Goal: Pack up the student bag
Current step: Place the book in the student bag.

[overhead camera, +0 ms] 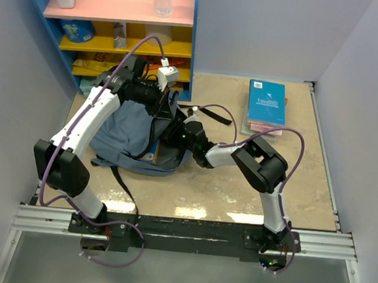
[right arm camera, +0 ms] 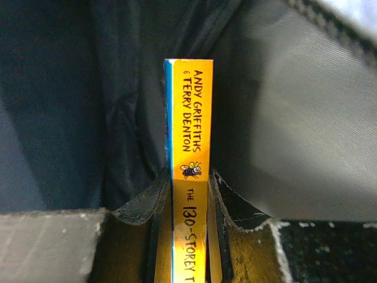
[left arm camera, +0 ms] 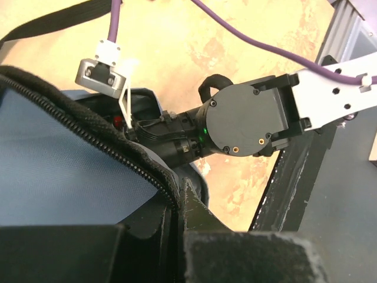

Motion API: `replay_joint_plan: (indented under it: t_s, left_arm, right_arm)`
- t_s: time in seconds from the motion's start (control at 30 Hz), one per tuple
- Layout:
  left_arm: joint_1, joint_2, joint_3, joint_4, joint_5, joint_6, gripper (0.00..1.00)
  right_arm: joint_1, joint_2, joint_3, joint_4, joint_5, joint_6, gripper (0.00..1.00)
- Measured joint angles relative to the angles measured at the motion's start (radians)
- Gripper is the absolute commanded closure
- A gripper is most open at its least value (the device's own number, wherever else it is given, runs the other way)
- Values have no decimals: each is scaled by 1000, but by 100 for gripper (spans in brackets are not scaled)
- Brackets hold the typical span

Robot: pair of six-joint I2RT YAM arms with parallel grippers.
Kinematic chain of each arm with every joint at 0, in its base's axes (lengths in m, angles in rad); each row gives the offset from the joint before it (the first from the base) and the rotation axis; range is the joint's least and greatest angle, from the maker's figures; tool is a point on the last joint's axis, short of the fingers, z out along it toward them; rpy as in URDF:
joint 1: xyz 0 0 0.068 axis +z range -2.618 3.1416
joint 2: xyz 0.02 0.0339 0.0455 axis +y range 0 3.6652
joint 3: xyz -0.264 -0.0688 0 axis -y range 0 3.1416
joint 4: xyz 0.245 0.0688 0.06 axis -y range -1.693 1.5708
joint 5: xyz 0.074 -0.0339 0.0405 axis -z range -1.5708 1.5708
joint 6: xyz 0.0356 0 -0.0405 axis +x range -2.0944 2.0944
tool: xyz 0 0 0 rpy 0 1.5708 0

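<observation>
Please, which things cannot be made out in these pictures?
- Top view: right end effector, hidden inside the slate-blue fabric backpack.
- Right wrist view: title of the yellow-spined book, cut off by the bottom edge.
- Top view: lettering on the blue-covered book, too small.

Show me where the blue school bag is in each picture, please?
Top external: student bag left of centre.
Left wrist: student bag blue fabric and zipper fill the lower left.
Right wrist: student bag lining surrounds the yellow book.
Shared landmark: the right gripper reaching into the bag's mouth, clamped on the book.
</observation>
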Motion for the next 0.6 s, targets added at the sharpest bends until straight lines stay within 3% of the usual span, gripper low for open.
replay_joint_plan:
  t_s: [0.33, 0.6]
  left_arm:
    - [-2, -3, 0, -14, -19, 10, 100]
    - [-11, -11, 0, -11, 13, 8, 100]
  right_arm:
    - [19, 54, 84, 217, 40, 109, 100]
    - [29, 13, 29, 253, 48, 108, 100]
